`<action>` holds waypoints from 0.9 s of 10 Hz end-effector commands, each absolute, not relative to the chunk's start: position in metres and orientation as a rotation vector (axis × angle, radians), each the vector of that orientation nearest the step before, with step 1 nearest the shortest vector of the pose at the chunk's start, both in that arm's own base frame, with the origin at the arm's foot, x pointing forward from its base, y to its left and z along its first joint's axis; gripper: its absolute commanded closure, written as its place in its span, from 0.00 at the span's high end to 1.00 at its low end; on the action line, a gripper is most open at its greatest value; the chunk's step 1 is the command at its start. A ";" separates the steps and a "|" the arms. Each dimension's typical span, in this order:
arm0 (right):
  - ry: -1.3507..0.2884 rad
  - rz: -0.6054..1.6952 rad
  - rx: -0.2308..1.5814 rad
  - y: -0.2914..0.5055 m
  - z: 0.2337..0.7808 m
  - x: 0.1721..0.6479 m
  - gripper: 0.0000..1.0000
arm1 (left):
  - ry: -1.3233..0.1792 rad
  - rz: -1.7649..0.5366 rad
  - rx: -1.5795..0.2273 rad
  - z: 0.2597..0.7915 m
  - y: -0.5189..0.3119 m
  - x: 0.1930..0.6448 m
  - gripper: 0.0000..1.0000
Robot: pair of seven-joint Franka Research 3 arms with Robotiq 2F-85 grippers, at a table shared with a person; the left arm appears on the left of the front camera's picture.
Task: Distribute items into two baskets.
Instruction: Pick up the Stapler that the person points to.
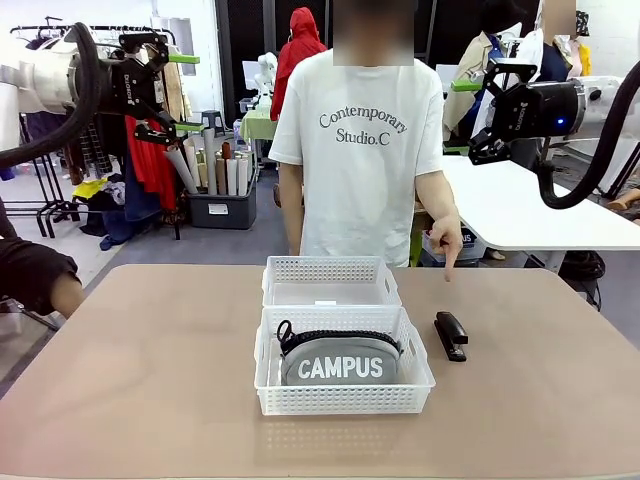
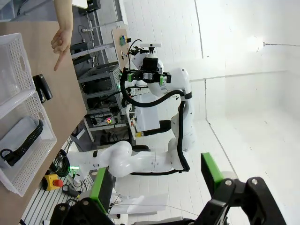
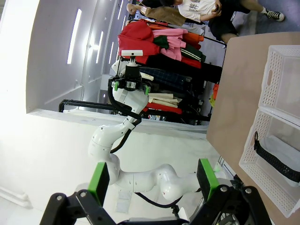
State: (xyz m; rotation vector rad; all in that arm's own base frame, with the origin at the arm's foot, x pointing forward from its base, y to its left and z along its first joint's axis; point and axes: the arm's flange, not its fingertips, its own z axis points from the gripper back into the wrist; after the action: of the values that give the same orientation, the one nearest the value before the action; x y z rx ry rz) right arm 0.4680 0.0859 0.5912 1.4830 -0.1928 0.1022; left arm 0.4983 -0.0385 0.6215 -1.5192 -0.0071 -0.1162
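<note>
Pouch (image 1: 340, 365) in near basket (image 1: 345, 403) | stapler (image 1: 450, 336) beside | hand (image 1: 447, 240) pointing above

Clothes rack (image 1: 150, 165) behind left gripper (image 1: 186, 93) | grey bin of rolls (image 1: 222, 208) below it | white table (image 1: 520, 200) under right gripper (image 1: 462, 118) | grey floor (image 1: 180, 250) | white wall (image 2: 243, 93), brightly lit

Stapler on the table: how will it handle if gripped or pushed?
The stapler looks rigid, probably dense for its size. Lying flat on the table, it should slide rather than roll. Its narrow smooth body may twist in a pinch.
</note>
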 end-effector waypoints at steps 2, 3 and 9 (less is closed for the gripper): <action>-0.194 0.106 1.486 0.086 0.593 0.467 1.00 | -0.012 -0.116 -1.520 0.623 -0.037 0.497 1.00; -0.194 0.106 1.486 0.086 0.593 0.467 1.00 | -0.012 -0.116 -1.520 0.623 -0.037 0.497 1.00; -0.067 0.164 1.057 0.126 0.598 0.485 1.00 | -0.012 -0.116 -1.520 0.623 -0.037 0.497 1.00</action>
State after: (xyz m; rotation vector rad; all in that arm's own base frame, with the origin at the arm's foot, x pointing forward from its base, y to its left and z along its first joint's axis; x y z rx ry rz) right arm 0.4777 0.1182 0.5882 1.1918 -0.0923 0.1470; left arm 0.4984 -0.0384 0.6217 -1.5191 -0.0076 -0.1164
